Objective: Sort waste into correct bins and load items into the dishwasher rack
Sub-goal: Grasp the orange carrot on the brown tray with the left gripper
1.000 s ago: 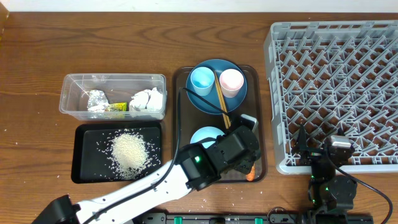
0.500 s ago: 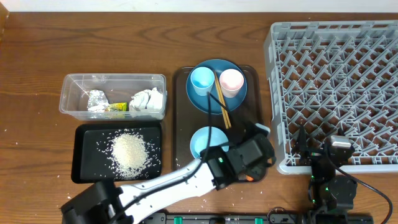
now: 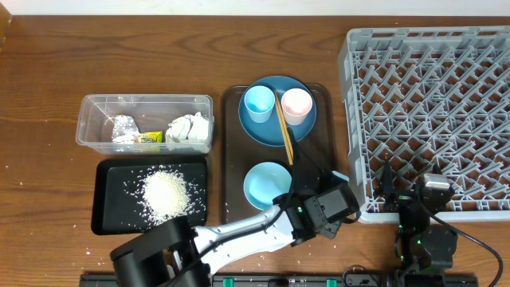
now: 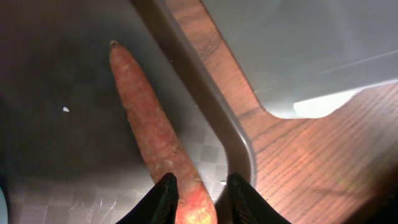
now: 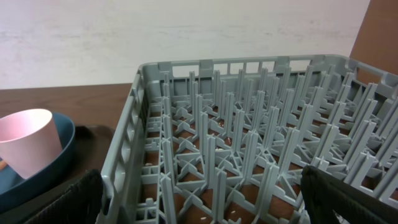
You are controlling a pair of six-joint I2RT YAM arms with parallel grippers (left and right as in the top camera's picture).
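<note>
Brown wooden table (image 3: pixel 48 72), pale wall at the far edge in the right wrist view. Left side: clear tub (image 3: pixel 146 99) holds a crumpled white tissue (image 3: pixel 189 127) and a yellow-green wrapper (image 3: pixel 148 137). Just nearer the front edge sits the black tray (image 3: pixel 107 171) with a pile of rice (image 3: pixel 166 194) and loose grains around it. Centre: brown serving tray (image 3: pixel 327 151), dark blue plate (image 3: pixel 267 131) at its far end carrying the light blue cup (image 3: pixel 258 102) and the pink cup (image 3: pixel 296 102), both upright. Chopsticks (image 3: pixel 284 131) lie between the cups, sticking off the plate toward the front. Pale blue bowl (image 3: pixel 266 183) sits on the tray nearer the front. Carrot (image 4: pixel 149 124) lies flat in the tray's front right corner, along the raised rim. Left gripper (image 4: pixel 200 190) is low over it, jaws narrow, straddling the thick end; a sliver of tray shows beside one finger. Right side: grey rack (image 3: pixel 430 96), nothing in it. Right gripper (image 5: pixel 199 186) sits at the front edge facing the rack's far wall, jaws spread wide, holding nothing.
</note>
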